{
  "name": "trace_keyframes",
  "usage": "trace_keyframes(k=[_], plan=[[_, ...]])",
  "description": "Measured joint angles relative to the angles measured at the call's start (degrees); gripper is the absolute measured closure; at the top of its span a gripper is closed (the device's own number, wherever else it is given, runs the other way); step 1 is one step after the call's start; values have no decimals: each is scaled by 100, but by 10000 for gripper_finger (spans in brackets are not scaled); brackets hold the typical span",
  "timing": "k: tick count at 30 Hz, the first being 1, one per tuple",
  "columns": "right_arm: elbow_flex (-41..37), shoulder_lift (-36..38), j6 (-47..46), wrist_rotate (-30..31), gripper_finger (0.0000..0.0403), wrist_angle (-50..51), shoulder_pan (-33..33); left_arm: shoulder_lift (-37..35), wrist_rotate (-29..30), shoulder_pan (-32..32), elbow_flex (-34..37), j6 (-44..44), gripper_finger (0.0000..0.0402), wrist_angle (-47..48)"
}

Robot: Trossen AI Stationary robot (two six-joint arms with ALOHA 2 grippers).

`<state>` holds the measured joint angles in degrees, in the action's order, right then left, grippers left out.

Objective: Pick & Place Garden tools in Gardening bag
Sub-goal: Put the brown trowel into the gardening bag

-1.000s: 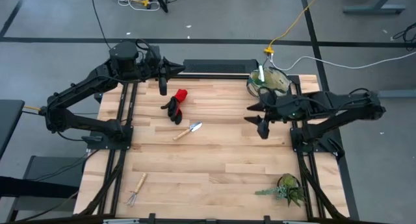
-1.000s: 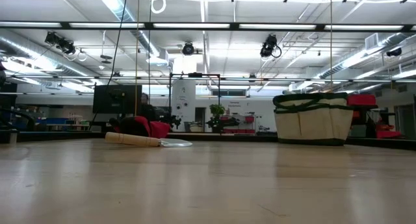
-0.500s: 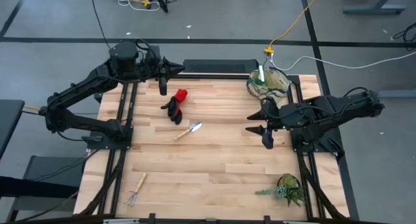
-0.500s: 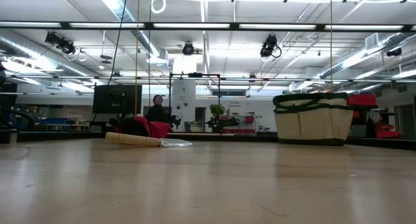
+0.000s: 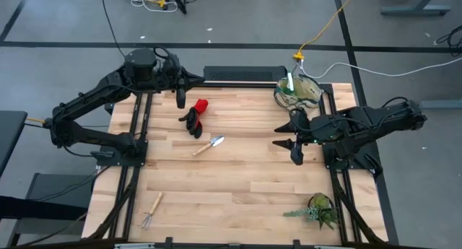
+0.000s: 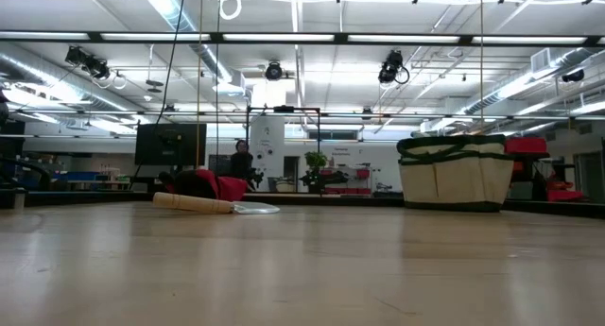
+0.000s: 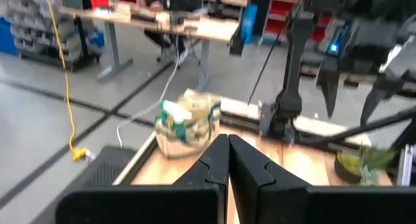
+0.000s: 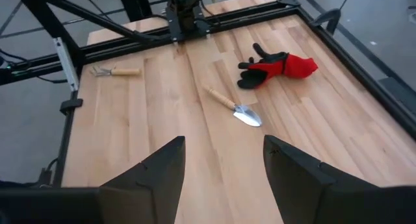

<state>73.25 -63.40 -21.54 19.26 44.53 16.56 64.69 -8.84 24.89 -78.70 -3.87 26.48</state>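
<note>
My right tool hangs above the table, on its right side, with its fingers about half open and nothing between them. My left tool hangs over the far left edge of the table, near the gloves, its two fingers pressed together and holding nothing.

The red-and-black gloves lie bunched in the far left part of the table. Just beside them, nearer the middle, lies the trowel, wooden handle and silver blade flat on the wood; in my right wrist view the trowel sits apart from the gloves, not touching them. The little rake lies alone near the front left corner, well apart from everything else.

The gardening bag stands upright at the far right corner of the table, beige with dark green trim, and something green and white pokes out of its top; I cannot tell what it is. From table height the bag stands well apart from the trowel.

A leafy plant sits near the front right corner. A person shows far back in the room
</note>
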Motion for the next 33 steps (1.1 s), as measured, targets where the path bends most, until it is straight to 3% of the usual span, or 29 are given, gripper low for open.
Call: trace_keyframes(k=[6, 12, 18, 33], plan=[[1, 0, 2, 356, 195, 0, -2, 13, 31, -1, 2, -26, 390, 712], [0, -2, 2, 525, 195, 0, -1, 15, 127, 1, 2, -42, 390, 777], [0, -2, 2, 531, 195, 0, 0, 14, -250, -26, 2, -156, 390, 1055], [0, -31, 0, 580, 195, 2, -144, 59, 25, -956, 363, -494, 390, 1650]])
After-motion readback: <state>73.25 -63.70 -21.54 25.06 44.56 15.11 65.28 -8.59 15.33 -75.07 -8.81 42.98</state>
